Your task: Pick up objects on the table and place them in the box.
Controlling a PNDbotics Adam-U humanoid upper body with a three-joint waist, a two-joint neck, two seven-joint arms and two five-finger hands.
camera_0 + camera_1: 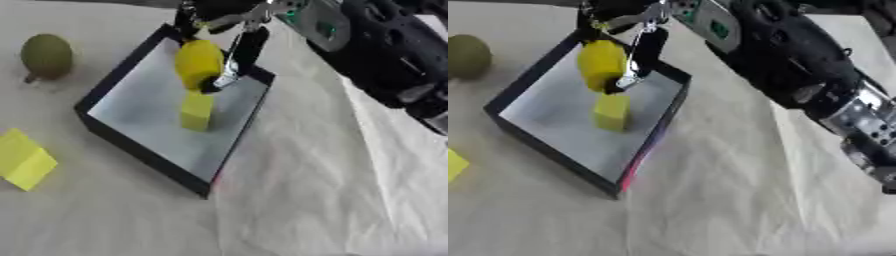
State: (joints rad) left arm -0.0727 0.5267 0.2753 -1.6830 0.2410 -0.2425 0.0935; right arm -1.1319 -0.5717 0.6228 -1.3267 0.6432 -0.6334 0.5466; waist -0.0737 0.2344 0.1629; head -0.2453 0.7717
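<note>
From the left eye view, the right robot hand [223, 47] reaches in from the upper right and hangs over the box [114, 132], its fingers curled round a yellow fruit [199, 62] held above the box floor. A yellow block [197, 111] already stands inside, right under the fruit; if the fruit is let go here, I think it may land on the block and knock it over or bounce toward the wall. Out on the surface [332, 200] a green fruit [45, 55] and a second yellow block [24, 159] wait left of the box. From the right eye view, the dark fingers [647, 50] sit close to the far rim, so a careless pull-back could catch it and drag the box. The left robot hand shows in neither view.
</note>
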